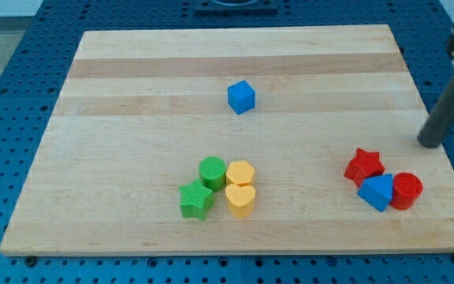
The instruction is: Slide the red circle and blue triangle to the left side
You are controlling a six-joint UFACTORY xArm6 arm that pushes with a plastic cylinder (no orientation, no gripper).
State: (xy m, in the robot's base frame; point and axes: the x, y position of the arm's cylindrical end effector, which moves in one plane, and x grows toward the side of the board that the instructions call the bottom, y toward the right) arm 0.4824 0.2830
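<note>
The red circle (407, 190) sits near the view's bottom right of the wooden board (132, 87). The blue triangle (377, 192) touches its left side. A red star (364, 166) lies just above-left of the triangle, touching it. My tip (429, 144) rests on the board at the right edge, above and a little right of the red circle, apart from all blocks.
A blue cube (241, 96) stands near the board's middle top. A cluster sits at bottom middle: green circle (212, 171), green star (196, 200), yellow hexagon (240, 173), yellow heart (240, 199). Blue perforated table surrounds the board.
</note>
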